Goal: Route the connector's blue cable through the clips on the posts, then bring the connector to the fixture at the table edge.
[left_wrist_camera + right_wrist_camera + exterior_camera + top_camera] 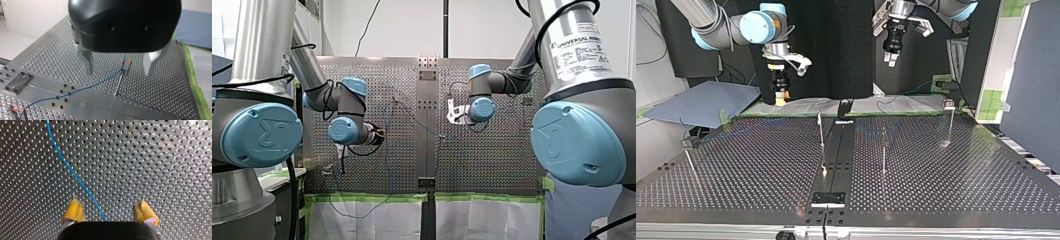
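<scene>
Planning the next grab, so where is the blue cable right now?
In the right wrist view, the blue cable runs across the perforated table and passes beneath my open right gripper, between its fingers.

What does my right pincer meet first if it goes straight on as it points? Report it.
Most likely the blue cable, which runs between the open right pincer's yellow pads, with the perforated table under it. How far off either lies cannot be judged from this view.

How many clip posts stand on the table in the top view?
4 in the top view: left-edge post; post just left of the centre strip; post just right of it; far-right post. A thin one could be missed.
</scene>
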Motion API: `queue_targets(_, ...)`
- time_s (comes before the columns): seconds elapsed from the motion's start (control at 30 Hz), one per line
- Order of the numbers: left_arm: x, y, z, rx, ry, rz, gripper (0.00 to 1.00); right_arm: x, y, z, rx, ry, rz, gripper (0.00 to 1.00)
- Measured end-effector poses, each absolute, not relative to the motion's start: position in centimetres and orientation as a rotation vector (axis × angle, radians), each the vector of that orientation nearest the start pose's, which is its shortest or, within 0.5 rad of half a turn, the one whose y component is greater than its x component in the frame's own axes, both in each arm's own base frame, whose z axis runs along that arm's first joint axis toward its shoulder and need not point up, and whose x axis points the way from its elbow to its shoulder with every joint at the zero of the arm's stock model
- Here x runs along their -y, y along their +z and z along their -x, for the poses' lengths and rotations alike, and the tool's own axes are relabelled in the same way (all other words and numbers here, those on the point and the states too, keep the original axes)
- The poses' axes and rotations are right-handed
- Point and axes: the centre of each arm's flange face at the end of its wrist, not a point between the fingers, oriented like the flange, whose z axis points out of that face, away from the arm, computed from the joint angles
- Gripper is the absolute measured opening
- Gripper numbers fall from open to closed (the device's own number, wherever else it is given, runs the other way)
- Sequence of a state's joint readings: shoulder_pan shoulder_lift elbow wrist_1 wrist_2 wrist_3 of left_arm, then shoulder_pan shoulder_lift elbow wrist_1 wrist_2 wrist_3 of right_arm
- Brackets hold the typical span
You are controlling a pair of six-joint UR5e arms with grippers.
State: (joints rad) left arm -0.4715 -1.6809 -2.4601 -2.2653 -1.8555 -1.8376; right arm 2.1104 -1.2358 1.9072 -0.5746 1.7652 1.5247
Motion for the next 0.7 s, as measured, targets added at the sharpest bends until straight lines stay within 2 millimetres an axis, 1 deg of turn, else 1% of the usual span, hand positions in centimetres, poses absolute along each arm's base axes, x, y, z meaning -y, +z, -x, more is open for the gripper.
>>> queue_targets(0.2, 24.8, 14.5, -25.8, -1.696, -0.308, 0.046, 1.00, 39.2, 19.9, -36.9, 1.017, 1.368, -1.563, 1.00)
queue_targets(0.5, 24.7, 14.5, -26.0, -1.692, -0.303, 0.054, 1.00, 37.7, 19.0, -37.7, 0.971, 1.394, -1.607, 1.00)
queue_targets(0.7, 24.5, 14.5, -26.1, -1.689, -0.293, 0.063, 1.00, 36.0, 18.1, -38.3, 0.917, 1.384, -1.661, 1.00)
